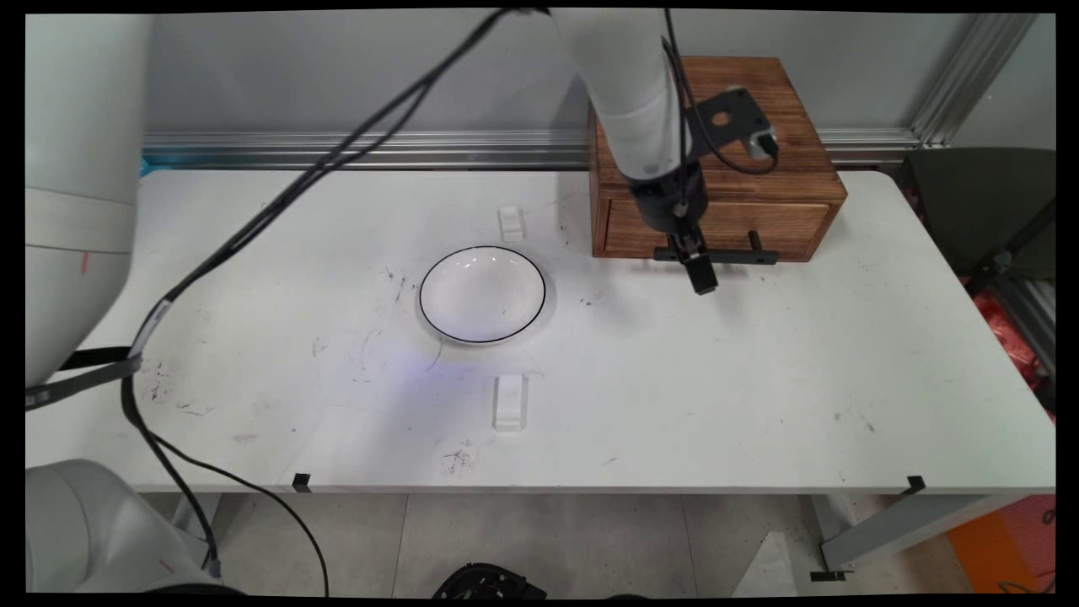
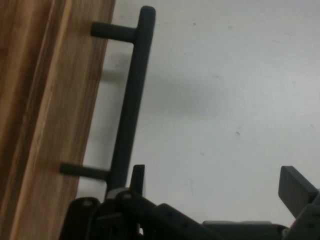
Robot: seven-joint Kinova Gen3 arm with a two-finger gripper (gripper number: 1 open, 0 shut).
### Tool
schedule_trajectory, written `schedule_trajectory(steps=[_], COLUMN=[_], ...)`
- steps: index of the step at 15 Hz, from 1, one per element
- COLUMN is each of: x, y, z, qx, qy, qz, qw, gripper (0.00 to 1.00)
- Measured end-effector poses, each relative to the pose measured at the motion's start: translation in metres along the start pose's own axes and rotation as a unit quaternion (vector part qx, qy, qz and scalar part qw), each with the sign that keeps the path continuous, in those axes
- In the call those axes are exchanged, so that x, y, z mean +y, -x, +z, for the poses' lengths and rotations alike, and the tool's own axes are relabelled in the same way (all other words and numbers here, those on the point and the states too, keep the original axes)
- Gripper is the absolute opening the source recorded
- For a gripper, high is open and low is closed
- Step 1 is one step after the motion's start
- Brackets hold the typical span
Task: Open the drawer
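The black two-finger gripper hangs, fingers spread apart and empty, just in front of the brown wooden drawer box, one finger beside its black bar handle (touching or not, unclear). A black-rimmed white bowl sits left of the box, between two small white blocks.

I found nothing I could read in either view. No lettering, number or label showed on the wooden drawer box at two o'clock from the bowl, on its black handle beside my fingers, or on the table.
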Motion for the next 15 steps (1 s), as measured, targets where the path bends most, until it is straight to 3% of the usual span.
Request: schedule_trajectory(steps=[8, 15], x=[-0.003, -0.005], y=[-0.022, -0.031], z=[0.059, 0.092], qx=[0.001, 0.002], qy=[-0.021, -0.027], qz=[0.02, 0.037], qw=[0.9996, 0.999], gripper=[1.0, 1.0])
